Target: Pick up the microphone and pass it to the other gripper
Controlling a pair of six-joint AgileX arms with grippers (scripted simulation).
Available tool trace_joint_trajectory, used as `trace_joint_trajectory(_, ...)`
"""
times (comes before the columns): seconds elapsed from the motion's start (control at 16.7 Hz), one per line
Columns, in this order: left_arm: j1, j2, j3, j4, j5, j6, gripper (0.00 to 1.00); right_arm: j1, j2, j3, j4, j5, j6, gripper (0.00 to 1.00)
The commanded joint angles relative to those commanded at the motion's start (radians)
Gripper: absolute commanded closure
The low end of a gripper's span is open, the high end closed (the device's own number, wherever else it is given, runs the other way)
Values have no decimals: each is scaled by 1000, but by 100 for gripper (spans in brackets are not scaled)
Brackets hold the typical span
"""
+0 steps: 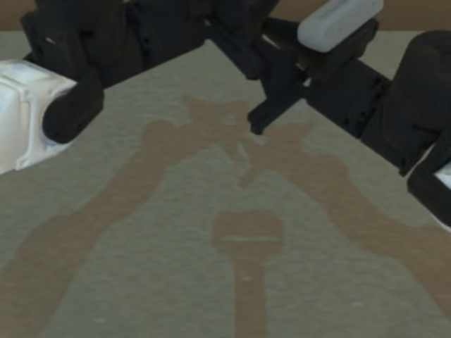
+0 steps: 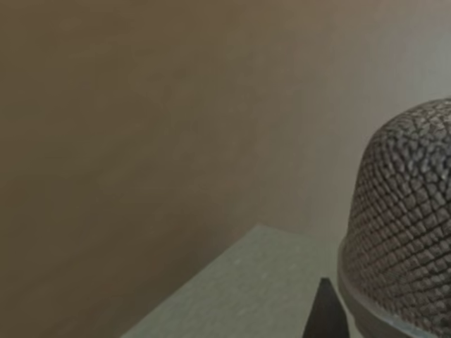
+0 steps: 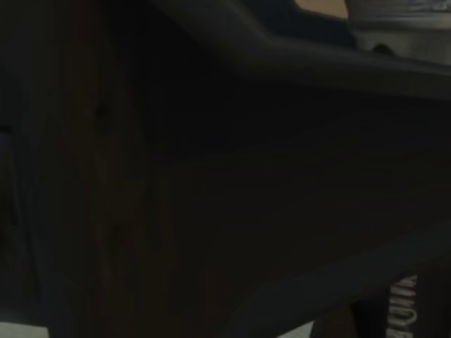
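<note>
1. Overhead, in the top view, both arms are crowding the far edge of the grey-green desk. The left arm, with its white boxy link, is reaching in from the left side, and its pincer is lost among the black parts at the far edge. The right arm, carrying a pale rounded oblong part, is slanting in from the right, and its right pincer is pointing down toward the desk's middle. Whether its fingers are spread or closed, I cannot tell. The microphone itself is not showing here; brown shadows of the arms are lying across the desk.

2. In the left wrist view, the microphone is filling one side, its grey mesh head and rim very close to the camera. A dark fingertip of the left pincer is poking up just beside the head. Whether the pincer is gripping the microphone, I cannot tell. A corner of the desk is lying beyond, with a plain brown backdrop behind.

3. The right wrist view is dark.
</note>
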Motion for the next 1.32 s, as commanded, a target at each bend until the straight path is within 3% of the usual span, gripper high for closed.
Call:
trace_joint_trajectory(0.24,0,0,0,0,0,0,100,0,0,0,0,0,0,100)
trace_joint_trajectory(1.02,0,0,0,0,0,0,100,0,0,0,0,0,0,2)
trace_joint_trajectory(1.32,0,0,0,0,0,0,100,0,0,0,0,0,0,0)
